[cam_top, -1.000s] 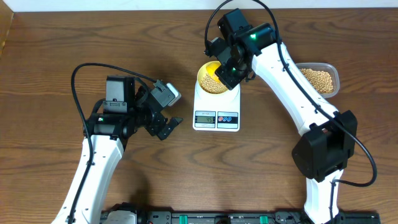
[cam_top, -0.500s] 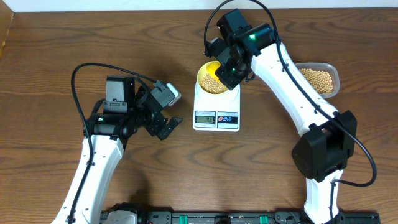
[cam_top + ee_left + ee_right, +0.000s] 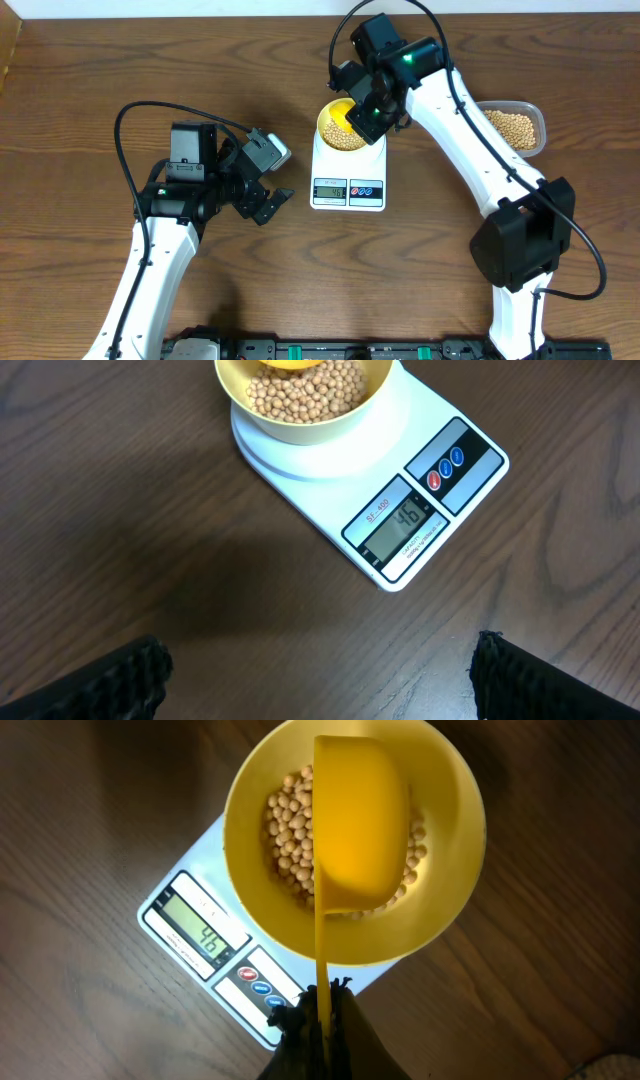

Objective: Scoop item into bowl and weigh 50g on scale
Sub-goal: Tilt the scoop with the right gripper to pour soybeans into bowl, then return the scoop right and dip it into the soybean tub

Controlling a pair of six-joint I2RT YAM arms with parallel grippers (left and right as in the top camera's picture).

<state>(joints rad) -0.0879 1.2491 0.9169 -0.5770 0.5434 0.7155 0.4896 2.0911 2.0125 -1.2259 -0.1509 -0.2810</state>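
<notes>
Right wrist view: nothing moves since a second ago | right gripper (image 3: 320,1020) clenched on scoop (image 3: 355,830) above beans (image 3: 285,830) in bowl (image 3: 455,880) on scale (image 3: 195,880), frame centre | display reads 46, so you likely need a little more | left gripper (image 3: 325,695) splayed, empty

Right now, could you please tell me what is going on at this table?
The right gripper, jaws shut on the handle, holds a yellow scoop over the bowl, which sits on the scale and has beans in it. The display reads 46, a little short of the target. The left gripper hovers beside the scale with its jaws open and empty. A clear tub with more beans stands at the right.
</notes>
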